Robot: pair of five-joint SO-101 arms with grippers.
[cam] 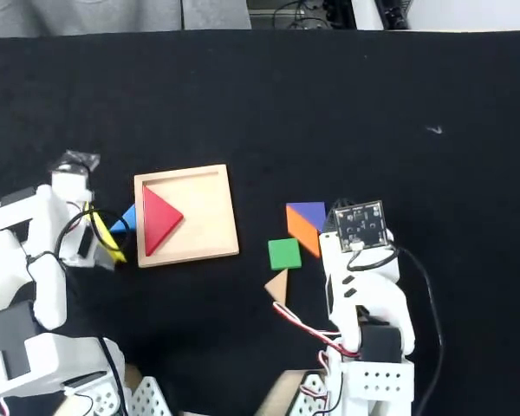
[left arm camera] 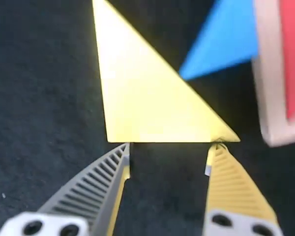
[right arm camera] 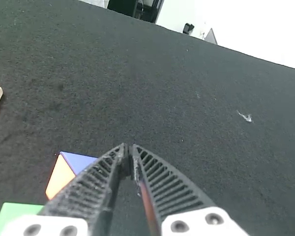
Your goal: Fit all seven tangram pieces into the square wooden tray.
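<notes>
The square wooden tray point(cam: 199, 238) holds a red triangle point(cam: 160, 219). Just left of it lie a blue triangle point(cam: 126, 218) and a yellow triangle point(cam: 107, 241). My left gripper point(left arm camera: 169, 150) is open, its fingertips point(left arm camera: 122, 152) at the two ends of the yellow triangle's point(left arm camera: 147, 98) near edge, with the blue triangle point(left arm camera: 223, 39) and the tray wall point(left arm camera: 270, 73) beyond. My right gripper point(right arm camera: 129, 150) is shut on nothing, hovering by the purple triangle point(right arm camera: 81, 161) and orange piece point(right arm camera: 60, 178). A green square point(cam: 284, 253) and a tan triangle point(cam: 278, 284) lie near the right arm point(cam: 364, 286).
The black cloth runs bare across the far half and the right side of the table. A small white speck point(cam: 434, 130) lies at the far right. The arm bases and cables point(cam: 303, 329) stand along the front edge.
</notes>
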